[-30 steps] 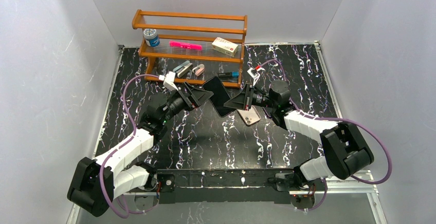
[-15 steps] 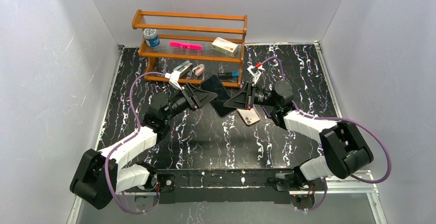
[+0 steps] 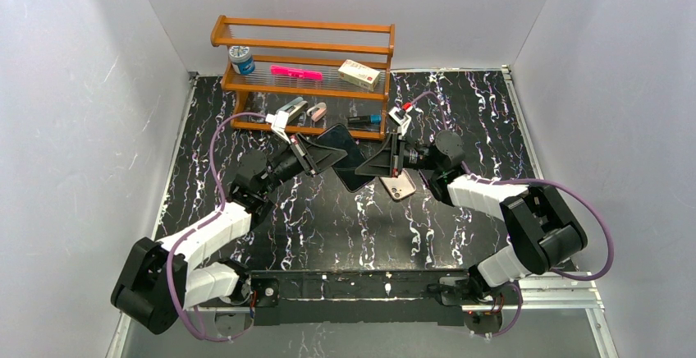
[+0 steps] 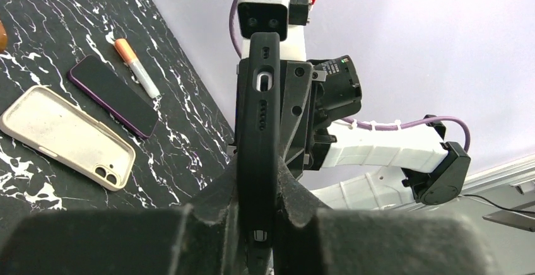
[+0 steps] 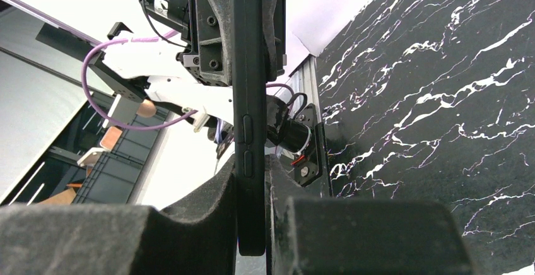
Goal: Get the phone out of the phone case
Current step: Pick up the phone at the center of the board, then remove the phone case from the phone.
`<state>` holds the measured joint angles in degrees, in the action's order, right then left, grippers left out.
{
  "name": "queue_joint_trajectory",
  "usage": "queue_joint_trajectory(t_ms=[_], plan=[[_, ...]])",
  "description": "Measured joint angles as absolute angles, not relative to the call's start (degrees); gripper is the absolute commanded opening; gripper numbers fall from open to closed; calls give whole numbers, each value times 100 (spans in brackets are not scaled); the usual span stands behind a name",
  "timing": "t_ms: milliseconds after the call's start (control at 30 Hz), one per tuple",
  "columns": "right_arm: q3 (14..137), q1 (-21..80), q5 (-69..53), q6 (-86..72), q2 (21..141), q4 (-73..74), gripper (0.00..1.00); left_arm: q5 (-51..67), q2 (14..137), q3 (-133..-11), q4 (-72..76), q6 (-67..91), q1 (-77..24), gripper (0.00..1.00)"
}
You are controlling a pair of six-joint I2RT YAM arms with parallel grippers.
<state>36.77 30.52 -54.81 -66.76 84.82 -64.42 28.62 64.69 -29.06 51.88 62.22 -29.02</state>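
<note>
Top external view: the left hand (image 3: 322, 154) and right hand (image 3: 379, 161) meet at frame centre, each closed on an opposite end of a black phone case (image 3: 349, 146), which is held clear of the table (image 3: 328, 235) just below the wooden rack (image 3: 304, 46). The two-ended hold appears intended to let one hand brace the case while the other flexes or peels it. A beige phone case (image 3: 400, 185) lies flat on the table, lower right of the held item. Left wrist view: the black case stands edge-on at frame centre, with the left hand's fingers pinched tight on its flanks at the bottom. A pale port of the phone (image 4: 260, 81) shows through the end cut-out, so the phone is judged to be seated inside and not yet extracted. At left lie the beige case, a dark phone (image 4: 113, 95) beside it, and an orange-capped marker (image 4: 135, 67) above. Right wrist view: the same case runs vertically at centre, side buttons visible. The right hand's fingers are clamped narrowly on its lower end, with the left hand opposite at top.
</note>
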Motion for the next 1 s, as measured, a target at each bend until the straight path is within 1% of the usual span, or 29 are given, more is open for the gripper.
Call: queue_joint_trajectory(t_ms=[67,267,367,467,600,800,900,1000], plan=[[3691,3055,-5483,-6700,8482,-6501,13,2853,6449,-2906,5240,6224,-2904,0],[3697,3120,-5336,-6560,8396,-6335,50,2477,6130,-2674,5175,6233,-2950,0],[3695,3164,-5048,-6329,8178,-6099,61,2106,5933,-2536,5083,6296,-2954,0],[3688,3242,-4755,-6132,7953,-5929,69,1782,5778,-2467,5059,6405,-2965,0],[3642,3358,-4401,-5979,7765,-5839,72,1367,5570,-2379,5057,6514,-2976,0],[3535,3669,-3994,-5870,7769,-5843,70,746,5301,-2176,5078,6737,-2976,0],[3533,3817,-3931,-5850,7826,-5885,67,423,5238,-2106,5137,6869,-2976,0],[3533,3975,-3931,-5841,7935,-6014,61,191,5238,-2084,5170,6993,-2974,0]])
